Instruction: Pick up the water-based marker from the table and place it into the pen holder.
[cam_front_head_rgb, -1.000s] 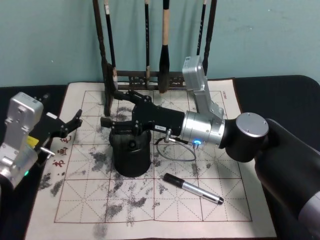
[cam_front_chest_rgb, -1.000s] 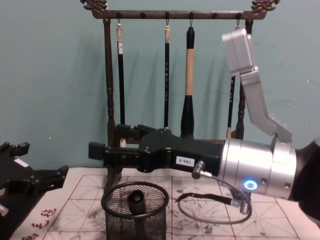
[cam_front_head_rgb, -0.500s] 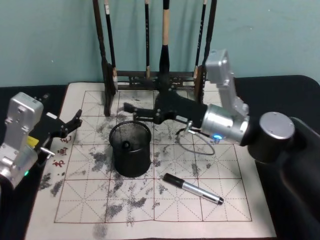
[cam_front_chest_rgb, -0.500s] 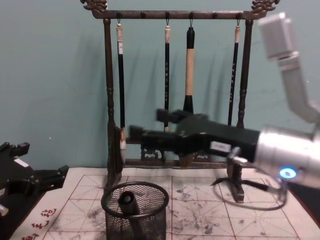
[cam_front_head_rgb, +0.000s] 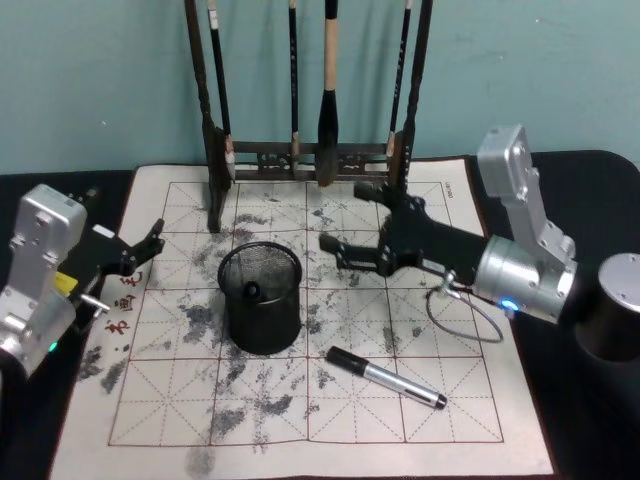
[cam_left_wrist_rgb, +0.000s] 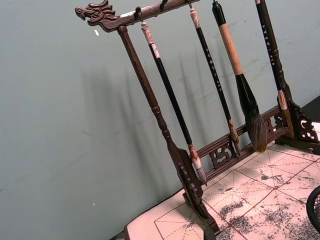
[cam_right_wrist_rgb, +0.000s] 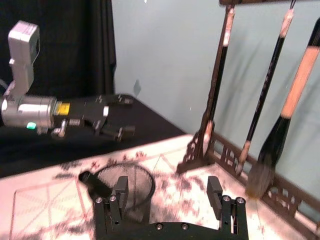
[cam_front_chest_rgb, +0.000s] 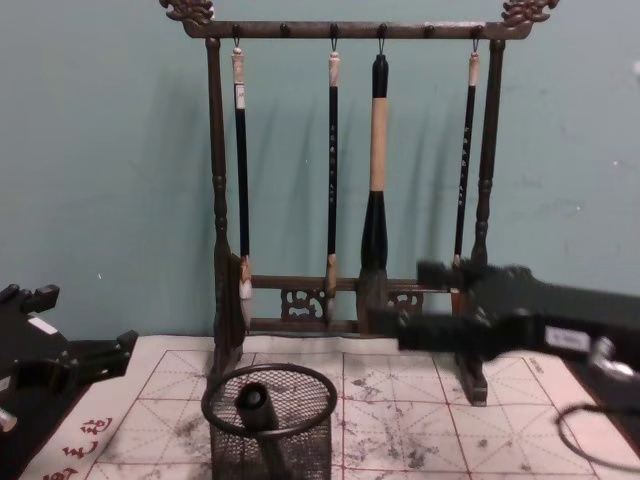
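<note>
The holder (cam_front_chest_rgb: 270, 430) runs off the chest view's bottom edge, its base unseen. Of the marker (cam_front_chest_rgb: 252, 402) inside, the dark top end is plain and the rest lies behind mesh. The rack (cam_front_head_rgb: 310, 90) loses its top at the head view's upper edge. The right gripper (cam_front_chest_rgb: 395, 295) is blurred in the chest view, its outline indistinct.

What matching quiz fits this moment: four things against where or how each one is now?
Things:
1. pen holder
2. dark-capped marker
3. silver marker
4. right gripper

Places or states:
a. lying flat on the mat
b. open and empty, above the mat
c. standing inside the pen holder
d. upright on the mat, in front of the brush rack

Pairs: 1-d, 2-c, 3-a, 4-b.
</note>
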